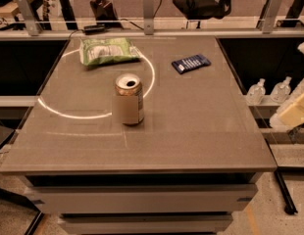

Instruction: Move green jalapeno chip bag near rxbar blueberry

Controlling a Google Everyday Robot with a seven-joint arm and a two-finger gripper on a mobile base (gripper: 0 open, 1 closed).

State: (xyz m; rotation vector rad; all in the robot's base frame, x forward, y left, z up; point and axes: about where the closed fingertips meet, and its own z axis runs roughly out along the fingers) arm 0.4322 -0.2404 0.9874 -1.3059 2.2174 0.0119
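Camera view, first question: how was the arm posed?

Reply: Only a cream-coloured section of the arm and gripper (295,112) was caught at the right edge of the picture. It was held off the table (201,131), beyond its right side and well above its top level. Whether the gripper was spread or pressed together could not be told, and nothing was seen to be held by it.

Second question: where was the green jalapeno chip bag (109,51) placed relative to it?

Reply: It was found well apart from the gripper, at the far left of the tabletop and near the back edge, with the whole width of the table between them. The rxbar blueberry (190,63) was laid to the bag's right, also toward the back but closer to the gripper's side, and bag and bar were separated by bare tabletop. A tan-gold can (129,99) was stood upright in front of the bag, nearer the middle.

Third question: how was the bag seen to look?

Reply: It was seen lying flat — puffy, crinkled and light green, with a pale printed panel turned upward. Its left and right ends were met by a bright ring of light (68,114) cast on the table.
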